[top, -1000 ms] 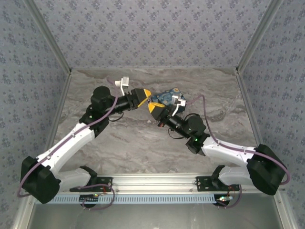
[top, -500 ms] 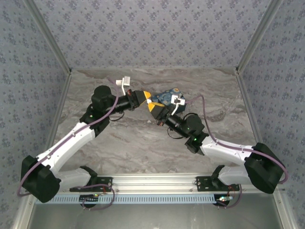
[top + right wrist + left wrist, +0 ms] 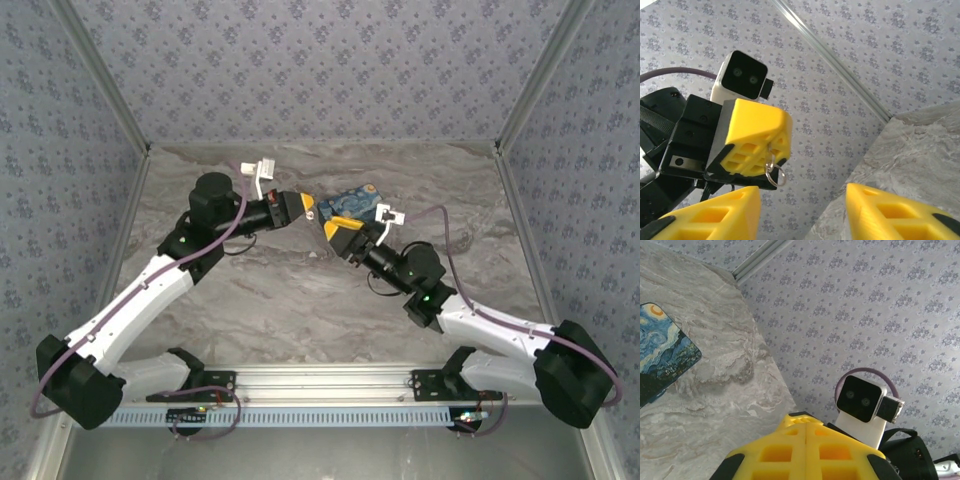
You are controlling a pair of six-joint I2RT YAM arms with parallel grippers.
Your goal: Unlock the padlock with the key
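— Two pincers meet close to the blue box (image 3: 352,200), don't they?

— Yes. That box lies flat on the marbled surface (image 3: 300,300). The left pincer (image 3: 303,205) sits just beside the box's left end. The right pincer (image 3: 336,228) sits just beside the box's near edge and points toward the left one.

— Are the left one's fingers together?

— They are. In the left wrist view its yellow fingers (image 3: 785,452) press along one seam with no gap, and the box shows off to their left. The right wrist view shows them clamped on a silvery metal bit (image 3: 771,157) at the tip. A thin wire ring (image 3: 776,175) hangs loose below it.

— Is that bit the padlock or the key?

— It is too small to tell. No other silvery piece can be made out on the box or beside it.

— And the right pincer?

— Its two yellow fingers (image 3: 715,212) stand well apart with nothing between them. The clamped bit and its ring hang just beyond the gap, not touching either finger.

— What else shows near the box?

— The white camera block (image 3: 861,401) on the right wrist, with its two dark lenses, faces the left pincer from the side away from the box. Patterned wallpaper (image 3: 865,300) stands behind it.
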